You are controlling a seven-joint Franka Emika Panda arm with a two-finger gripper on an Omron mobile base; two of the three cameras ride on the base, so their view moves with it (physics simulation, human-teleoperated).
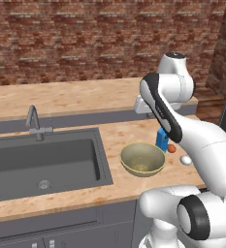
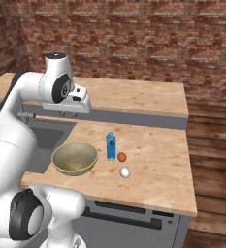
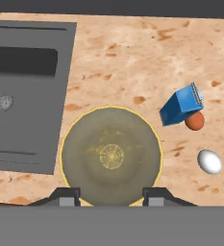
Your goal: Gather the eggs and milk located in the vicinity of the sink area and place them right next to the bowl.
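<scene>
the pincer (image 3: 111,194) hung high over the counter (image 3: 132,53), looking straight down, its two tips spread wide apart with nothing between them. directly below it sat the bowl (image 3: 111,156), olive-yellow and empty. off to one side of the pincer, past the bowl's rim, stood the blue milk carton (image 3: 181,106), upright in the base views and just beside the bowl. a small orange ball (image 3: 194,121) was touching or nearly touching the carton, and the white egg (image 3: 210,161) lay a little farther out on the bare counter, near the bowl but apart from it. on the pincer's other side was the dark sink (image 3: 27,91), with nothing loose in the part of the basin on show. judging by the layout, the gathering looked close to finished: milk and egg both sat by the bowl, away from the sink. the egg was the looser placement, so any next move would call for shifting sideways over it and dropping low for a gentle pinch on a round, rolling shape.
</scene>
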